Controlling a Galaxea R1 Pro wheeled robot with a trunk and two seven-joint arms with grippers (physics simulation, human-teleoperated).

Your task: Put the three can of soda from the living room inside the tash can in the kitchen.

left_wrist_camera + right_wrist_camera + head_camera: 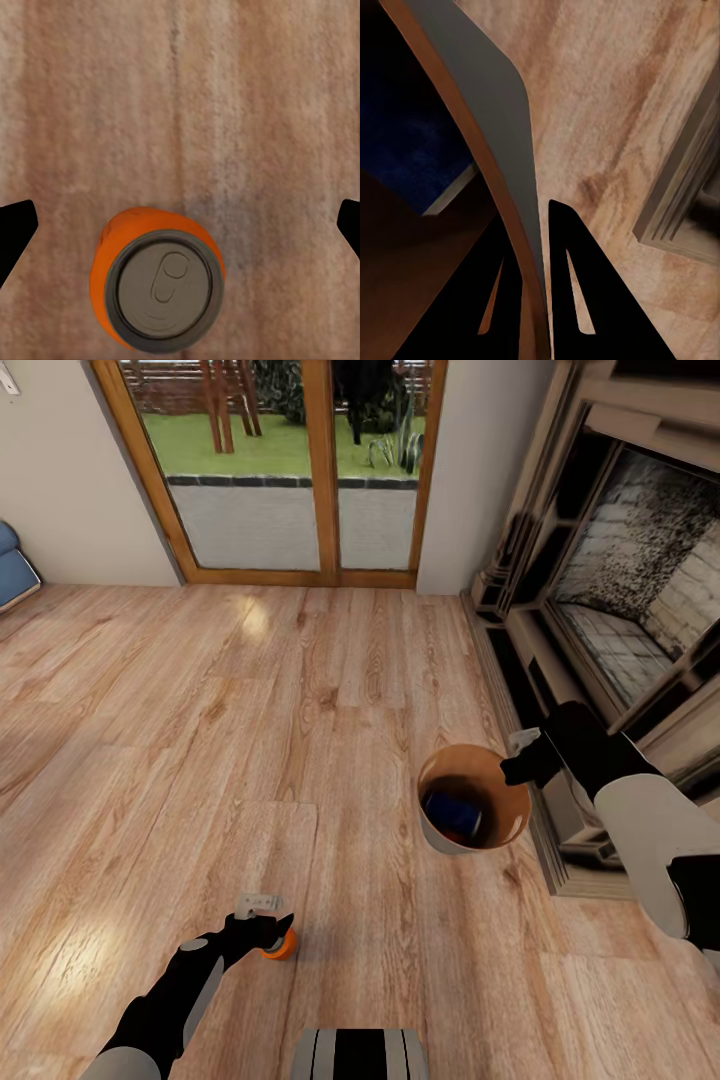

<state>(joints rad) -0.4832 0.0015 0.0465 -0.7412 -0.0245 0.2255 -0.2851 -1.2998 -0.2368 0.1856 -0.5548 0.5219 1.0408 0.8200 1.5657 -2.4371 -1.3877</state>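
Observation:
An orange can of soda [282,947] stands upright on the wood floor of the living room, grey top up [159,289]. My left gripper [272,932] hovers just over it, open, with its black fingertips [13,231] wide apart on either side of the can [181,223]. My right gripper [517,764] is shut on the rim of the tash can [441,836], holding it above the floor beside the fireplace. In the right wrist view the two fingers [577,300] pinch the pale wall [487,112]. A blue can [455,815] lies inside on the copper bottom [405,150].
The brick-and-stone fireplace [620,590] with its low step lines the right side, close to my right arm. Wood-framed glass doors [300,470] stand ahead, and a blue sofa corner [15,570] shows at the far left. My base [360,1055] is at the near edge.

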